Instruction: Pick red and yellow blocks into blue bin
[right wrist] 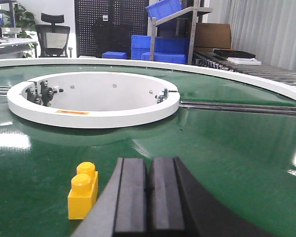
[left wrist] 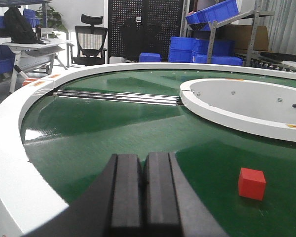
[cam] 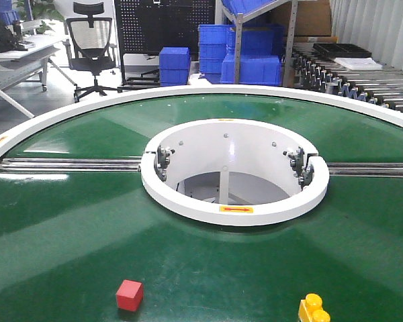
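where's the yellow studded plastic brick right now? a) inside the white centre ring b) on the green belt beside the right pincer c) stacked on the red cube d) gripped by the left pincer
b: the yellow studded plastic brick lies on the green belt beside the closed right pincer in the right wrist view, well apart from the matte red cube.

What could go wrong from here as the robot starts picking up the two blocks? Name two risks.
1. The jaws of the left gripper and right gripper are shut; descending without opening would likely knock the red cube or yellow brick away.
2. The blue bin shows nowhere on the belt, so a drop could miss it.
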Controlling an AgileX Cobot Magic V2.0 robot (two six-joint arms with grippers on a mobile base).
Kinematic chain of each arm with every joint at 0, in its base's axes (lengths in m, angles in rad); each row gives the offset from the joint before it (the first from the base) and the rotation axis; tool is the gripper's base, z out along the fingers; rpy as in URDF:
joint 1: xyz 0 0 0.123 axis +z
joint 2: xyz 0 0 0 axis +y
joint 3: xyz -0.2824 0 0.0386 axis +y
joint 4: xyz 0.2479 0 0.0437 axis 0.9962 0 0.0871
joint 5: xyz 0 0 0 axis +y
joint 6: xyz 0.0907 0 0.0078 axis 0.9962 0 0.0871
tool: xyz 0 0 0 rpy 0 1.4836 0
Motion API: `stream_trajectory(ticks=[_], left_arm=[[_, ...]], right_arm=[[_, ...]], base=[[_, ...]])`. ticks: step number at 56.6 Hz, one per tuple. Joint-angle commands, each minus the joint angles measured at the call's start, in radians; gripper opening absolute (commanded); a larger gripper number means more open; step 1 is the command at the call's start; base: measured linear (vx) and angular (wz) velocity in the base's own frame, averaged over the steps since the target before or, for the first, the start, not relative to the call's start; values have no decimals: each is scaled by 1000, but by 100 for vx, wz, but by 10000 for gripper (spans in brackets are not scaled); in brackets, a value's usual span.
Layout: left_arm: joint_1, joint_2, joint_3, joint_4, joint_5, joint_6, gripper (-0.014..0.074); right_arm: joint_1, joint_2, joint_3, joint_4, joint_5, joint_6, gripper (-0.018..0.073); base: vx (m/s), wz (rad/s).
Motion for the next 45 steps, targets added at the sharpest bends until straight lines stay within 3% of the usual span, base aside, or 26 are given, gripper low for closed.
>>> stream_trajectory(ticks=[1, 45], left_arm=[[-8, -17, -17, -4, -79, -3, -6], [-8, -17, -17, -4, -116, -3, -6]], right_arm=[[0, -11, 6, -3, -82, -3, -10], [0, -11, 6, -3, -125, -3, -10]], base=[[0, 0], [0, 0]])
